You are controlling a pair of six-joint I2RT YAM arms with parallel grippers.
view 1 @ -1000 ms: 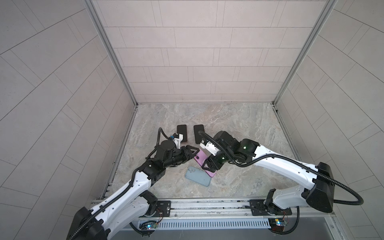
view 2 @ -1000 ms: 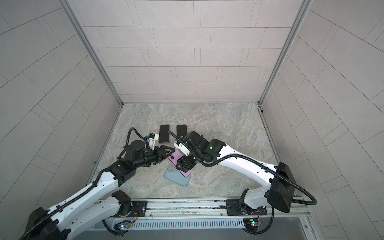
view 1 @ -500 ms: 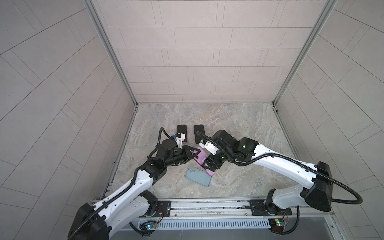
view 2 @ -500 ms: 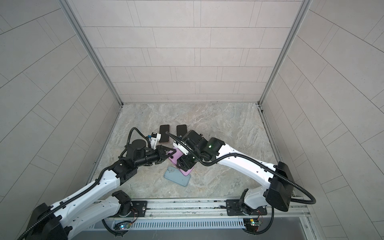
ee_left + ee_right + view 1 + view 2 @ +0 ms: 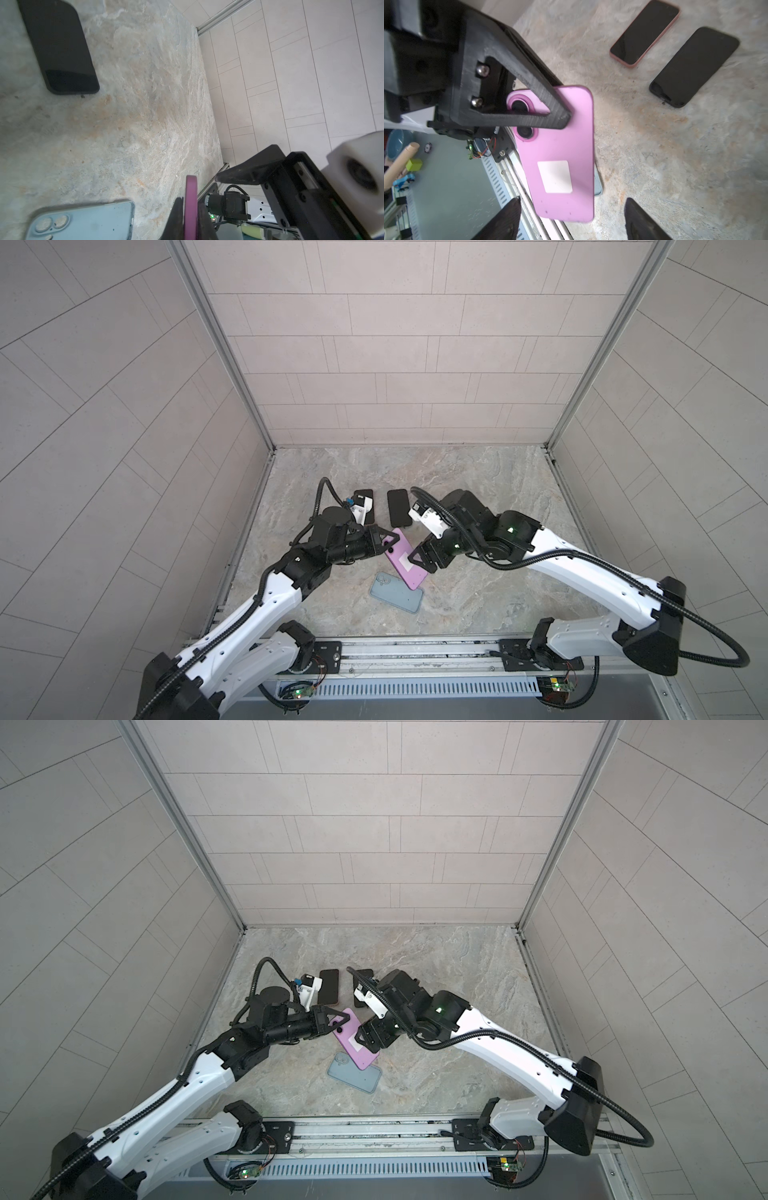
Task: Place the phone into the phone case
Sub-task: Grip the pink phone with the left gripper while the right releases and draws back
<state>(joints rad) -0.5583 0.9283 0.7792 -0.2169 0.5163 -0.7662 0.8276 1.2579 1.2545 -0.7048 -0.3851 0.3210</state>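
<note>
L gripper [image 5: 388, 543] was clamped on the purple phone [image 5: 405, 572] at its camera end. L fingers [image 5: 176, 218] were narrow, one on each face, and the phone [image 5: 191, 191] showed edge-on btwn them in the L wrist view. The phone was held up off the tabletop [image 5: 478, 489], tilted, with its back and white sticker [image 5: 555, 176] twd the R wrist cam.

Pink-rimmed phone [image 5: 644, 31] lay flat, screen up, beyond the L fingers and partly hidden by the L wrist cam in a top view [image 5: 365, 494]. Black phone [image 5: 399, 508] lay just beside it, apart, also flat.

Blue-grey case [image 5: 397, 594] lay flat on the tabletop on the near side of both finger sets, under the phone's free end. Couldn't tell if they touched. Only a sliver of the case [image 5: 598, 187] showed behind the phone in the R wrist view.

R gripper [image 5: 419, 562] sat at the phone's free end. R fingers [image 5: 506, 220] were spread wide, with the phone's end btwn them and a gap on each side, so no contact and nothing held.
</note>
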